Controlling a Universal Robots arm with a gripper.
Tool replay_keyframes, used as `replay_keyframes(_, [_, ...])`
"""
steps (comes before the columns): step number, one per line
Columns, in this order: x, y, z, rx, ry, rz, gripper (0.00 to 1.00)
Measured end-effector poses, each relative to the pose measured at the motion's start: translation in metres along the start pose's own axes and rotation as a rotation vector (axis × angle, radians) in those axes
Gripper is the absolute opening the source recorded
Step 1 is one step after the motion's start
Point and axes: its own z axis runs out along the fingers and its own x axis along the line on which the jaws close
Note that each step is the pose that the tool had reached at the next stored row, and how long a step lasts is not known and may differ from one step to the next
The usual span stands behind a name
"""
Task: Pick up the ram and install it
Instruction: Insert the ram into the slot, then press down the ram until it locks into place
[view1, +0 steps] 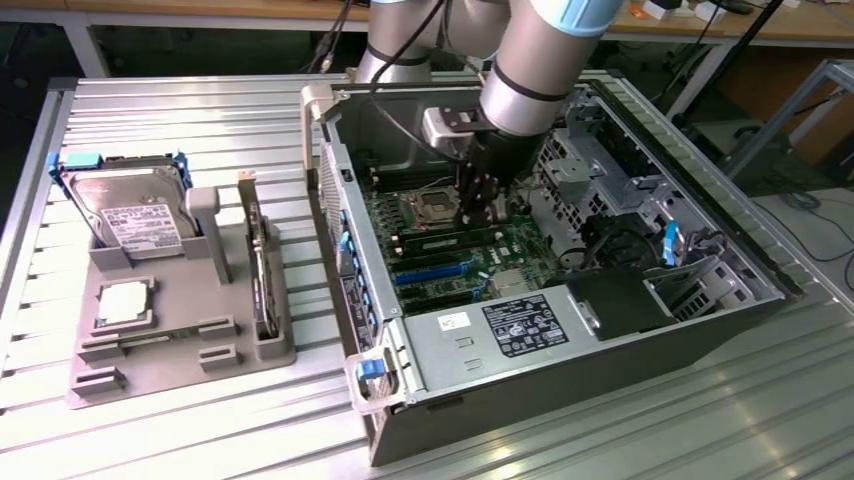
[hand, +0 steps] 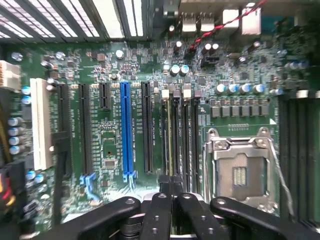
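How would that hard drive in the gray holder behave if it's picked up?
The hard drive looks like a boxy metal block: probably stiff, fairly heavy. Its smooth silver casing may be slippery. Flat-sided, unlikely to roll.

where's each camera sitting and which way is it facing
Exterior view: off the arm, high up, looking down at the open computer case and the parts tray; the arm and gripper show.
Wrist view: on the wrist, looking straight at the motherboard past the shut gripper.
Shared: gripper, motherboard, empty processor socket.
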Motion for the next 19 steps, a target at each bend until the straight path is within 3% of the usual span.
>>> replay_keyframes(3, [-0.0013, 0.0004, -0.0119, 0.0002, 0.001, 0.003, 0.1])
replay_keyframes(18, [-0.0014, 0.0003, -0.013, 0.0002, 0.0009, 0.003, 0.1])
replay_keyframes(19, [-0.0015, -0.0049, -0.0133, 0.0001, 0.0001, 0.003, 0.1])
